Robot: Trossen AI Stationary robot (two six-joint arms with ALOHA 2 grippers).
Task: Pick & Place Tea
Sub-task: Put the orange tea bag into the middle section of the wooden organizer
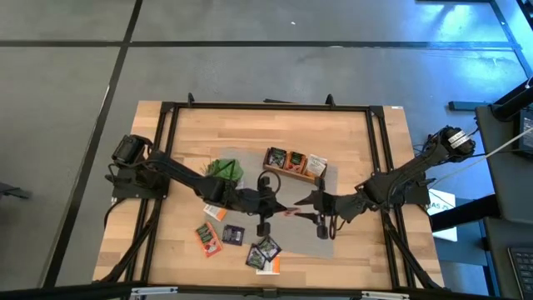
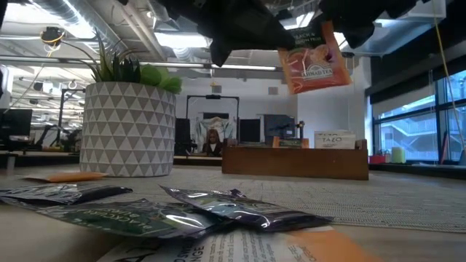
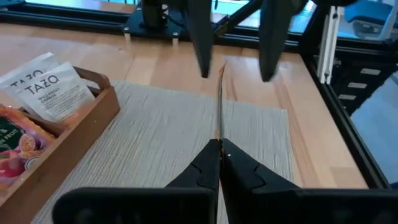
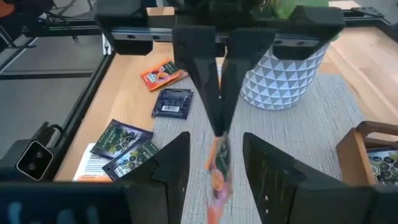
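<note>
An orange-red tea sachet [image 2: 317, 65] hangs in the air above the grey mat [image 1: 250, 171], with my left gripper [image 3: 219, 155] shut on it. My right gripper [image 4: 216, 146] faces it from the table's right. It is open, with one finger on either side of the sachet's free end and touching nothing. In the high view the two grippers meet at mid table, the left [image 1: 276, 204] and the right [image 1: 310, 202]. Several more tea sachets [image 1: 233, 236] lie flat on the table near its front edge. My left gripper pinches one edge of the sachet [image 3: 219, 138] between its two fingertips. The fingers come from the table's left, slanting slightly down. The sachet stands on edge with its flat face toward the near side. It is lifted clear of the mat and sticks out toward my right gripper.
A wooden box [image 1: 296, 162] with sachets standing in its compartments sits on the mat behind the grippers. A green plant in a white patterned pot [image 1: 225, 171] stands to its left. Black frame rails [image 1: 379, 150] run along the table's edges.
</note>
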